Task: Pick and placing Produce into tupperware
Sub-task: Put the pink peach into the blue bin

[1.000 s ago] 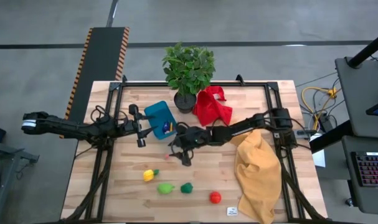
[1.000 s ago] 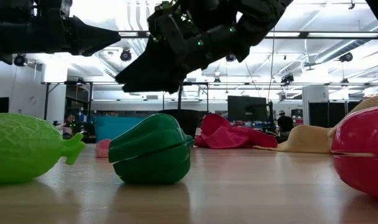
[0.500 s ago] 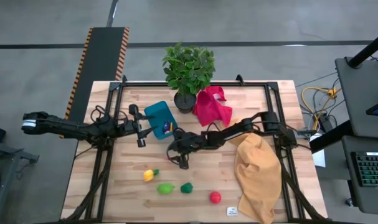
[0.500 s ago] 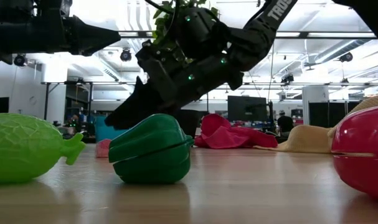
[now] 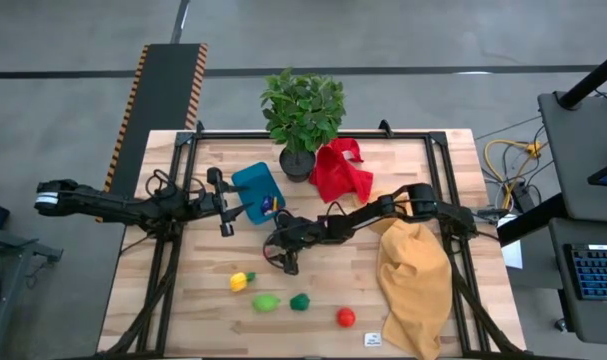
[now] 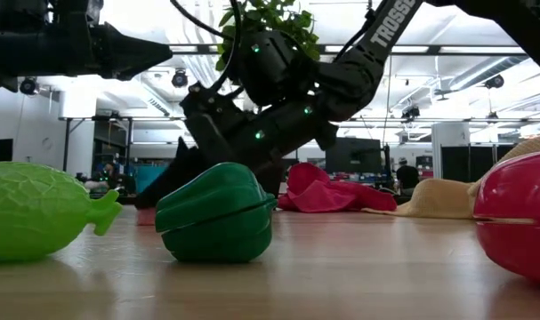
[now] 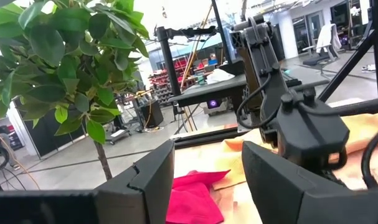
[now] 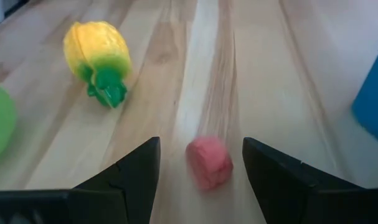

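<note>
Right gripper [image 8: 200,163] low over one small pink piece [image 8: 208,162] — fingers apart, straddling it.

Four more toys lie on the table [image 5: 433,320]: yellow [image 5: 241,281], light green [image 5: 266,302], dark green [image 5: 300,301], red [image 5: 345,317]. One blue tub [image 5: 255,190] holds some produce — the left gripper [image 5: 223,203] beside it, fingers parted, empty.
</note>
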`<control>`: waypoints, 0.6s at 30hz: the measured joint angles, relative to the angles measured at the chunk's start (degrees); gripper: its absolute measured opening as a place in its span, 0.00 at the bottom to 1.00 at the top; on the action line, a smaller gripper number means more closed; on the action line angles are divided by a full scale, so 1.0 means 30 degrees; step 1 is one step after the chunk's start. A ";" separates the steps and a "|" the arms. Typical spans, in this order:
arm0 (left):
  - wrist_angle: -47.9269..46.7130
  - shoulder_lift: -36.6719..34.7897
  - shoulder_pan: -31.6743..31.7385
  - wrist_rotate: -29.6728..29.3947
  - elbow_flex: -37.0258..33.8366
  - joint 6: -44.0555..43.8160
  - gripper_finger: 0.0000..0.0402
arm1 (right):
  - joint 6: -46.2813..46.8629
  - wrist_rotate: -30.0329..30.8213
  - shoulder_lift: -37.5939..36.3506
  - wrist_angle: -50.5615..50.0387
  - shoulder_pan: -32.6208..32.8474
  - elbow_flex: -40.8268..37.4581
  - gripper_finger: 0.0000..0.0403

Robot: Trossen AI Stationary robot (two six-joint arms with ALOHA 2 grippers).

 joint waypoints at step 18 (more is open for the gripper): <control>0.0008 0.0049 0.0007 0.0004 0.0000 0.0014 0.43 | 0.1515 0.0218 0.0120 -0.0628 0.0000 0.0138 0.42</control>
